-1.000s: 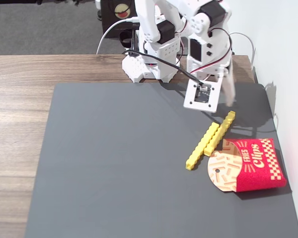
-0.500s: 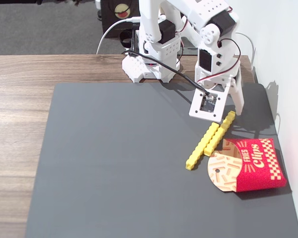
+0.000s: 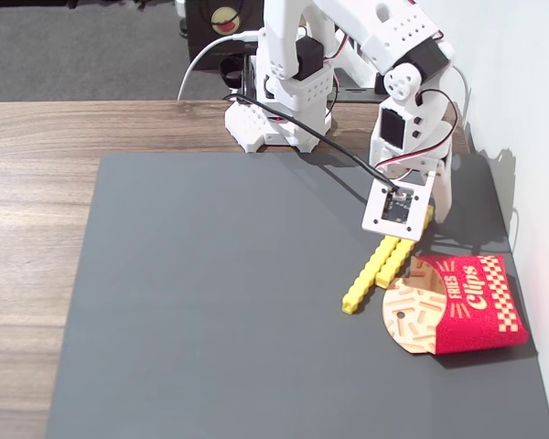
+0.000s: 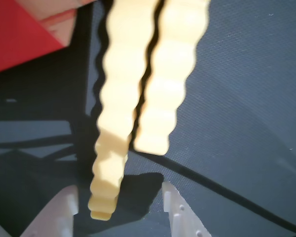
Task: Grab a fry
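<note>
Two yellow notched fries lie side by side on the dark mat. In the fixed view the longer fry (image 3: 364,281) reaches down-left and the other fry (image 3: 395,258) lies to its right. My white gripper (image 3: 414,227) hangs over their upper ends. In the wrist view my gripper (image 4: 119,205) is open: one fry's (image 4: 113,128) near end lies between the white fingertips (image 4: 173,207), closer to the left one. The second fry (image 4: 167,84) ends just short of the jaws. Nothing is gripped.
The red "Fries Clips" carton (image 3: 476,306) lies on its side right of the fries, its tan inside (image 3: 412,315) facing them; it shows at the wrist view's top left (image 4: 19,34). The arm's base (image 3: 274,119) stands at the mat's far edge. A white wall runs along the right.
</note>
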`<state>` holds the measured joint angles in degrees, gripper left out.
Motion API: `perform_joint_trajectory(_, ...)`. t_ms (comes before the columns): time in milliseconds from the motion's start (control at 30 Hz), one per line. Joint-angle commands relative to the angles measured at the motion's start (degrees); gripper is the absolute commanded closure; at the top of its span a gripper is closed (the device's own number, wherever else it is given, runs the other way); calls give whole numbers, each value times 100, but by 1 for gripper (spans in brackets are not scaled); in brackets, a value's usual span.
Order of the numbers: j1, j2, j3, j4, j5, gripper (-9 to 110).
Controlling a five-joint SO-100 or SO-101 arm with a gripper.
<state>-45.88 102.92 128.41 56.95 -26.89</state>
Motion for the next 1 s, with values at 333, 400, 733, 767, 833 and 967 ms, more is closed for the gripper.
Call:
perform_joint_trajectory(333, -88, -70, -308, -123, 53, 101)
perform_joint_trajectory(400, -114, -79, -316, -105, 53, 101)
perform_joint_trajectory(733, 9, 396, -352, 404, -158, 101)
perform_joint_trajectory(767, 79, 527, -352, 501, -185, 101)
perform_joint_trajectory(833, 237, 800, -343, 721, -246, 101)
perform_joint_trajectory(967, 598, 1362, -325, 1160, -439, 101)
